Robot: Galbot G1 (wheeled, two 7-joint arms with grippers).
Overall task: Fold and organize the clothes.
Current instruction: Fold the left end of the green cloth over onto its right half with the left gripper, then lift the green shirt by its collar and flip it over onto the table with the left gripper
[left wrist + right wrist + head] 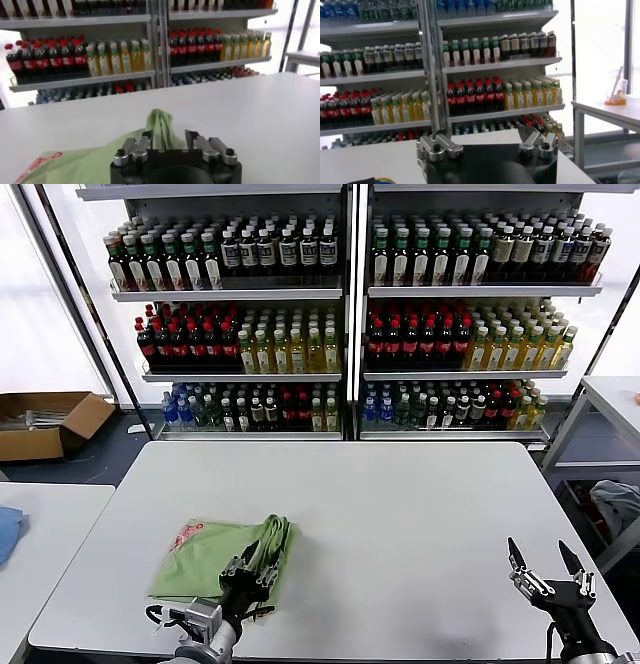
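The light green polo shirt (222, 556) lies folded on the white desk (400, 514), directly ahead of the left tool (250, 569) and partly under it. Its folded edge bunches into ridges just beyond the tool's fingertips, and the red-and-white print sits on the far corner toward the tool's outer side. In the left wrist view the shirt (90, 157) spreads beneath the left tool (167, 140), with a raised fold of cloth standing in the gap between the 2 fingers.

The left arm reaches low over the near desk edge, its tool tipped forward and down at the shirt, fingers narrowly apart; whether they pinch the cloth cannot be told.

The right tool (547, 569) is held level near the desk's near right corner, well apart from the shirt, its 2 fingers spread wide and holding nothing. The right wrist view shows the same spread, right tool (487, 142) facing the shelves.

Beyond both tools, 2 shelving units (350, 314) carry rows of bottles. Far off the left tool's outer side, a cardboard box (45, 424) sits open on the floor; its contents are unclear.
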